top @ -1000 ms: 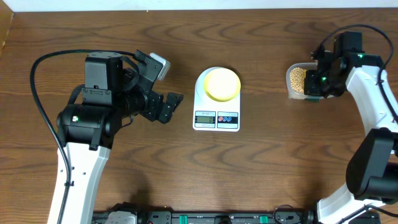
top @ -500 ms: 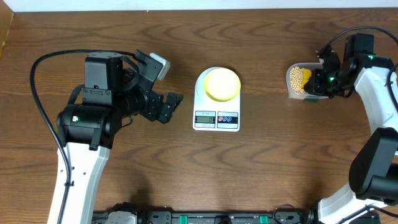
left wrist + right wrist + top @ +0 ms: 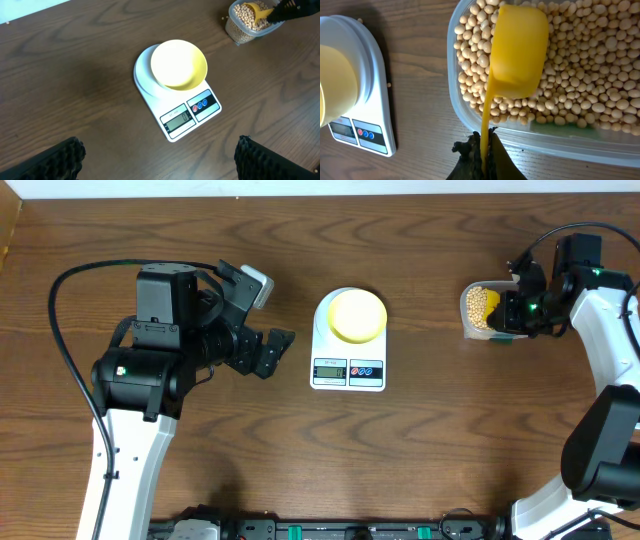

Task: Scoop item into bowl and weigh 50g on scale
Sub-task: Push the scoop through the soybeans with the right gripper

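The pale yellow bowl (image 3: 358,315) (image 3: 179,65) sits empty on the white scale (image 3: 348,372) (image 3: 192,117) at the table's middle; part of both shows in the right wrist view, bowl (image 3: 335,80) and scale (image 3: 372,100). Tan beans (image 3: 477,304) (image 3: 590,75) (image 3: 245,15) fill a clear container (image 3: 520,132) at the right. My right gripper (image 3: 512,311) (image 3: 484,150) is shut on the thin handle of a bright yellow scoop (image 3: 520,50) (image 3: 493,310), whose cup lies on the beans with its smooth outer side showing. My left gripper (image 3: 268,315) (image 3: 159,155) hangs open left of the scale, holding nothing.
The left arm's body (image 3: 150,370) stands over the table's left side. The right arm (image 3: 600,330) reaches in from the right edge. A few stray beans (image 3: 360,21) lie on the wood beside the scale.
Over the first half second my right wrist swung to the right and the yellow scoop came into sight in the container. Since then nothing has moved. The left arm stayed still.
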You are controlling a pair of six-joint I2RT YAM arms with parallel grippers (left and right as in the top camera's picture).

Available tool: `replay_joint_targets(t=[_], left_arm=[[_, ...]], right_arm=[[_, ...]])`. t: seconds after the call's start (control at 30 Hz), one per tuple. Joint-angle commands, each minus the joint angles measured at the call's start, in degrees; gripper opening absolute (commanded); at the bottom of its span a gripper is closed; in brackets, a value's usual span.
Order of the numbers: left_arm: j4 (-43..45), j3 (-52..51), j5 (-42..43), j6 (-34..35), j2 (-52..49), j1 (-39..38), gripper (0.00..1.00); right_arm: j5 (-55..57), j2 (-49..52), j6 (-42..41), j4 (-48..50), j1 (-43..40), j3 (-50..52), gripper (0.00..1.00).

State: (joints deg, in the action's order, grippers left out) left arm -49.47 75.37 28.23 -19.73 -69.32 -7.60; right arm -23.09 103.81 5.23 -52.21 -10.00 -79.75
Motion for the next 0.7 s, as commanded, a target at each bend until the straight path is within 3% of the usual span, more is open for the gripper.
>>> replay_joint_targets(t=[0.0,0.67], left_arm=[[0.0,-0.1,0.7,0.1,0.1,0.2,0.98],[0.0,-0.1,0.7,0.1,0.1,0.2,0.98]], right_arm=[[-2.3,0.5,1.3,-0.3,0.1,0.3,0.01],[-6.2,0.5,5.8,-1.0,-3.9,0.4,0.01]])
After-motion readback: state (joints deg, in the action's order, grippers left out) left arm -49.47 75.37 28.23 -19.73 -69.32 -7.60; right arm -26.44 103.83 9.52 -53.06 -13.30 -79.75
